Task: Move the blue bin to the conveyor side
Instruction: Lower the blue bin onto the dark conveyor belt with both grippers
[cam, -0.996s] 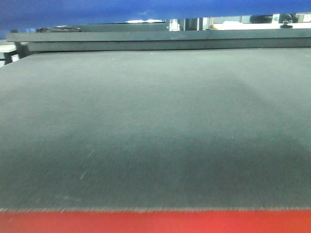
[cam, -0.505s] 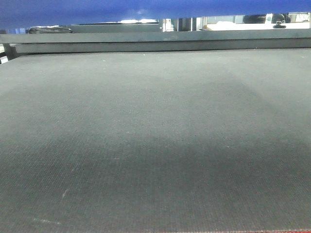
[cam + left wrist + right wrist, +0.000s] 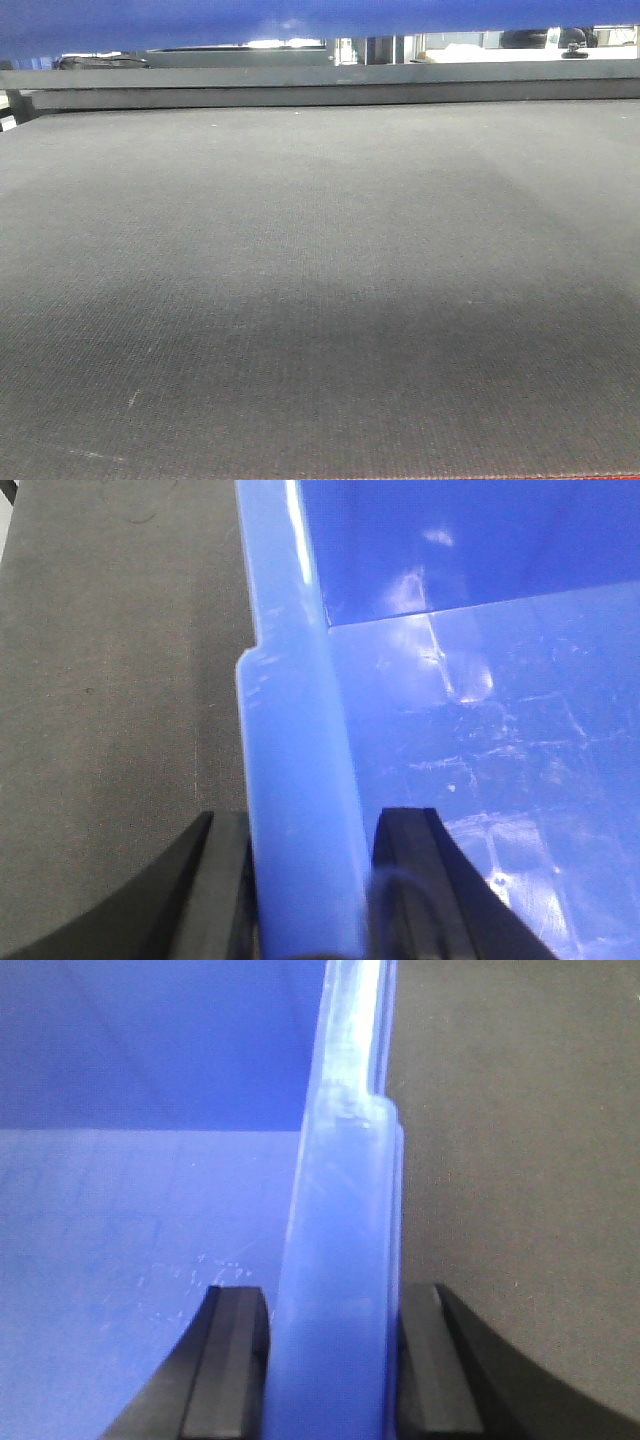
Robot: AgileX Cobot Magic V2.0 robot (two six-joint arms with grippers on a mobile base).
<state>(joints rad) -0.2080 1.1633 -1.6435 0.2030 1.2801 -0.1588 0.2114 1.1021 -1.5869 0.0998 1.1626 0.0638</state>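
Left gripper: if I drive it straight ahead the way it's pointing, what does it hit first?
The bin itself: its rim sits between the fingers of the left gripper and runs on ahead, so going forward would likely just press into that rim. The belt lies beside it, out of the line.

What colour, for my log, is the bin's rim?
The rim: light blue; left wrist view.

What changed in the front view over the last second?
The red edge strip slid down almost out of view, so the camera seems to have moved forward over the belt. For the last half second nothing changed; the blue bin still spans the top.
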